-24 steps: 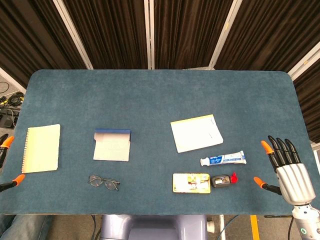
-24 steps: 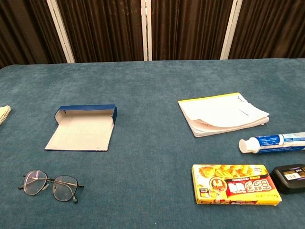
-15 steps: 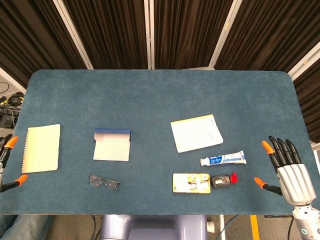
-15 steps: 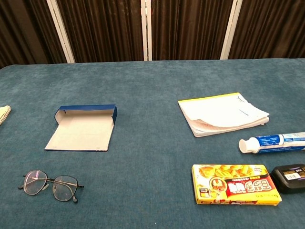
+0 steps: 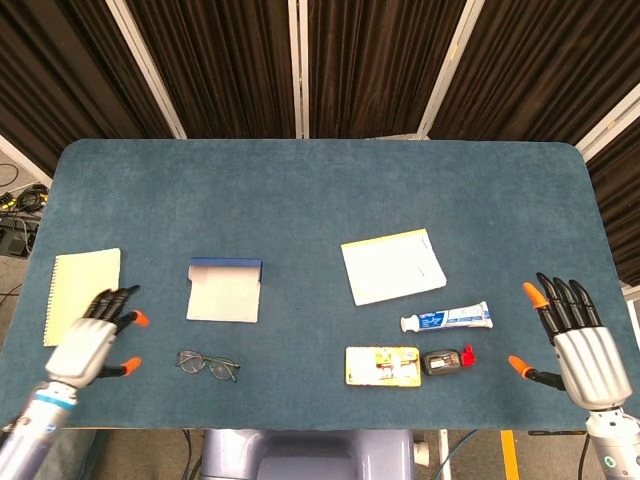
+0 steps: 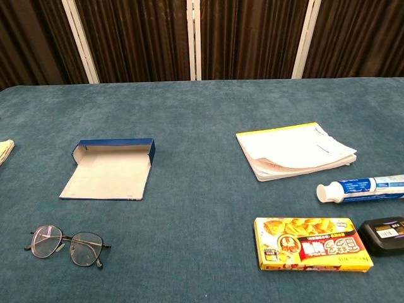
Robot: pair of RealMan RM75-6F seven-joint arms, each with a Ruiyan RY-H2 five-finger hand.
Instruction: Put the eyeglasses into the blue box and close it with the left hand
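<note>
The black-rimmed eyeglasses (image 5: 208, 365) (image 6: 67, 245) lie flat near the table's front edge. Just behind them the blue box (image 5: 225, 290) (image 6: 110, 170) lies open, its pale lid flap spread toward me. In the head view my left hand (image 5: 95, 340) hovers over the table, left of the eyeglasses, fingers apart and holding nothing. My right hand (image 5: 573, 335) stays at the front right corner, fingers spread, empty. The chest view shows neither hand.
A yellow spiral notebook (image 5: 82, 295) lies at the far left, partly under my left hand. A white notepad (image 5: 392, 265) (image 6: 294, 150), a toothpaste tube (image 5: 447, 319) (image 6: 361, 188), a yellow snack box (image 5: 382, 366) (image 6: 310, 243) and a small black item (image 5: 440, 361) (image 6: 384, 235) sit right of centre.
My left hand has moved in from the left edge to over the table, near the notebook and left of the eyeglasses. The right hand and the objects have stayed put.
</note>
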